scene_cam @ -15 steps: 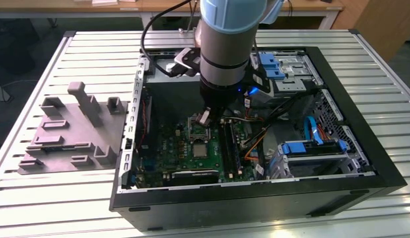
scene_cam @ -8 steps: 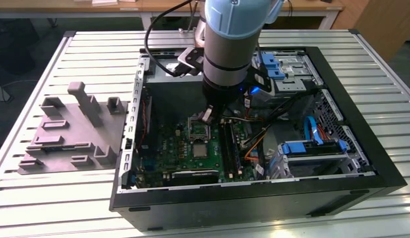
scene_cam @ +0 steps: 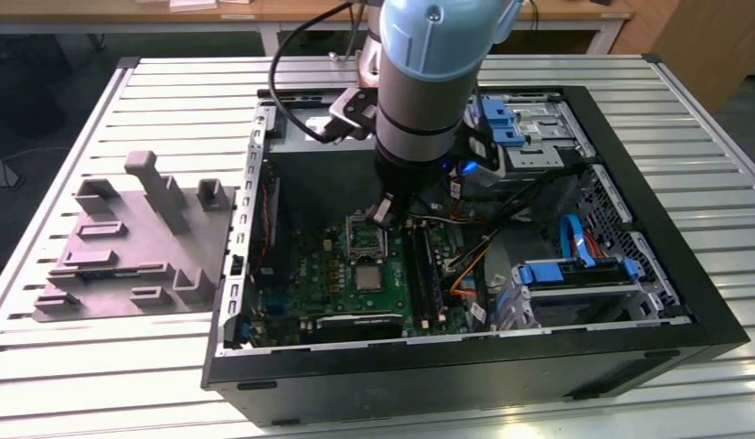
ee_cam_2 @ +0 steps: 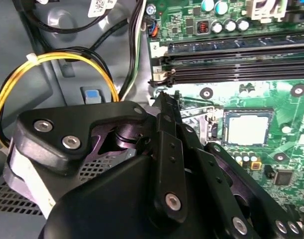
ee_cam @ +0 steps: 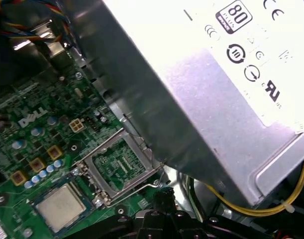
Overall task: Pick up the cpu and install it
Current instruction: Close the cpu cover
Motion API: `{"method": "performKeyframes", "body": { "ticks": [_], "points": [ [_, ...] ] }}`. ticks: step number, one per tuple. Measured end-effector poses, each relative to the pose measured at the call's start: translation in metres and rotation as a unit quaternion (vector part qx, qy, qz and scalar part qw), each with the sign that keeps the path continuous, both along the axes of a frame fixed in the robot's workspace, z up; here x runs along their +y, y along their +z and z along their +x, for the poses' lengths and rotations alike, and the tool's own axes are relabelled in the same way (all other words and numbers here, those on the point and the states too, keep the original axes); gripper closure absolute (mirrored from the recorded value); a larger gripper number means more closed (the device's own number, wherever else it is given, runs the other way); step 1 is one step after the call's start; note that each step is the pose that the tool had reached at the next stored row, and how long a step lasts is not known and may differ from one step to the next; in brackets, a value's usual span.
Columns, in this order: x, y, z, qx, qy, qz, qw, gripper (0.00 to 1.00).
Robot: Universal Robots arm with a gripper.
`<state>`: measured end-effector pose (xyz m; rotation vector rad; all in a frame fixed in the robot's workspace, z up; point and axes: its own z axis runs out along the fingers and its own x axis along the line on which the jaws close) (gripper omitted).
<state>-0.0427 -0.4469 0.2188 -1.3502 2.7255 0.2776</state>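
Observation:
The cpu (scene_cam: 371,277), a flat silver square, lies flat in its seat on the green motherboard (scene_cam: 341,293) inside the open computer case. It also shows in both wrist views (ee_cam_2: 247,130) (ee_cam: 59,206). Right beside it the hinged silver socket frame (ee_cam: 119,164) stands swung open (scene_cam: 366,233). My gripper (scene_cam: 385,215) hangs low inside the case, just above that open frame and a short way from the cpu. Its black fingertips (ee_cam_2: 163,98) look pressed together with nothing between them, and their tip (ee_cam: 164,191) sits at the frame's edge.
The grey power supply box (ee_cam: 216,74) stands close beside the arm. Yellow and black cables (ee_cam_2: 52,59) loop next to the gripper. Black memory slots (ee_cam_2: 231,59) run along the socket. Blue drive cages (scene_cam: 573,274) fill the case's right side. A grey plastic fixture (scene_cam: 133,247) sits on the slatted table.

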Motion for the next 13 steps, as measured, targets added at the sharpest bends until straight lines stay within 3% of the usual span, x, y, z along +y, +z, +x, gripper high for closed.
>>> {"method": "performKeyframes", "body": {
  "ticks": [7,13],
  "points": [
    [0.0025,-0.0036,0.0006,0.0001,0.000,0.0049,1.0000,0.89],
    [0.0032,-0.0041,0.0006,0.0000,0.003,0.0054,1.0000,0.89]
  ]
}}
